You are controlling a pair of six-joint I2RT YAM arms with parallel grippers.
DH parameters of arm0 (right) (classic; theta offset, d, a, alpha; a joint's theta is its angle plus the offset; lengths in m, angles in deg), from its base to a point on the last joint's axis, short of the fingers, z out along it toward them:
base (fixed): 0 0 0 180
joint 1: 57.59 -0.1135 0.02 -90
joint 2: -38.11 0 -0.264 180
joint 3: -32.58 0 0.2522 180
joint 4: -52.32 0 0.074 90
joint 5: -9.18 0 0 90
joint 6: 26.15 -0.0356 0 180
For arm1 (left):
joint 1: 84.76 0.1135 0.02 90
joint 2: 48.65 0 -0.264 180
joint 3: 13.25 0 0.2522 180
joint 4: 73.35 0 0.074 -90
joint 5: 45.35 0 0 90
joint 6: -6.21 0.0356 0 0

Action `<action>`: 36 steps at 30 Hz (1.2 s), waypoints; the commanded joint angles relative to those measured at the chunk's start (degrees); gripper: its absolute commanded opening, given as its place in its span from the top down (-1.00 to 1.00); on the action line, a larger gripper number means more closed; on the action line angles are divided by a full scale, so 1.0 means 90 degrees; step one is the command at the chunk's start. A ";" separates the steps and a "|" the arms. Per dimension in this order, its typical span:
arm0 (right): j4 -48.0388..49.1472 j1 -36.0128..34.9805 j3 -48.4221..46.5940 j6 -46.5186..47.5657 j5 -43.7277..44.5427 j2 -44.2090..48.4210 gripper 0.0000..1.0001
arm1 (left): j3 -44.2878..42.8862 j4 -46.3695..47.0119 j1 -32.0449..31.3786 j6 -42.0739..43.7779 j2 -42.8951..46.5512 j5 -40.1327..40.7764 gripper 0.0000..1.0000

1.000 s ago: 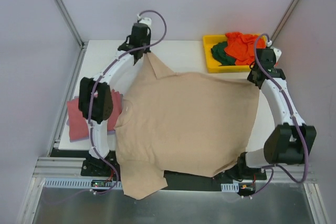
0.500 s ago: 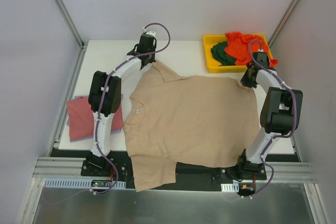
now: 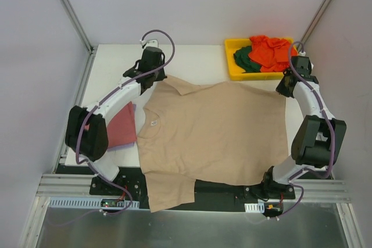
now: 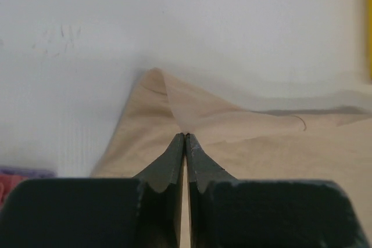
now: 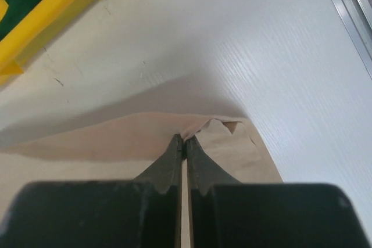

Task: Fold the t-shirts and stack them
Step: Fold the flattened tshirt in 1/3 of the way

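Note:
The large tan t-shirt (image 3: 215, 132) lies spread across the table, its near hem and one sleeve hanging over the front edge. My left gripper (image 3: 158, 77) is shut on its far-left sleeve; the wrist view shows the cloth (image 4: 232, 137) pinched at the tips of that gripper (image 4: 185, 136). My right gripper (image 3: 283, 91) is shut on the far-right corner, with the bunched cloth (image 5: 226, 135) at its tips (image 5: 185, 139). A folded dusty-red t-shirt (image 3: 122, 126) lies on a lavender one (image 3: 119, 147) at the left. The orange-red (image 3: 268, 50) and dark green (image 3: 244, 57) t-shirts lie in the bin.
The yellow plastic bin (image 3: 231, 68) stands at the far right corner, just beyond the right gripper; its edge shows in the right wrist view (image 5: 52, 1). The left arm's elbow (image 3: 87, 135) overlaps the folded stack. Metal rails border the table.
Both grippers lowered their ends of the tan shirt a little, the left one also moving toward the near side. The left arm's elbow swung out to the left.

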 commanded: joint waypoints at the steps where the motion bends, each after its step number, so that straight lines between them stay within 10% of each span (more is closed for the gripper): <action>1: -0.0576 0.0084 0.0071 0.0157 0.0014 0.0459 0.99 | 0.0428 -0.0850 -0.0364 -0.0821 0.0851 0.0780 1.00; 36: -0.1798 0.0299 0.1018 0.0099 0.0736 0.1417 0.93 | 0.4266 -0.2443 -0.1702 -0.3244 0.4807 0.0635 1.00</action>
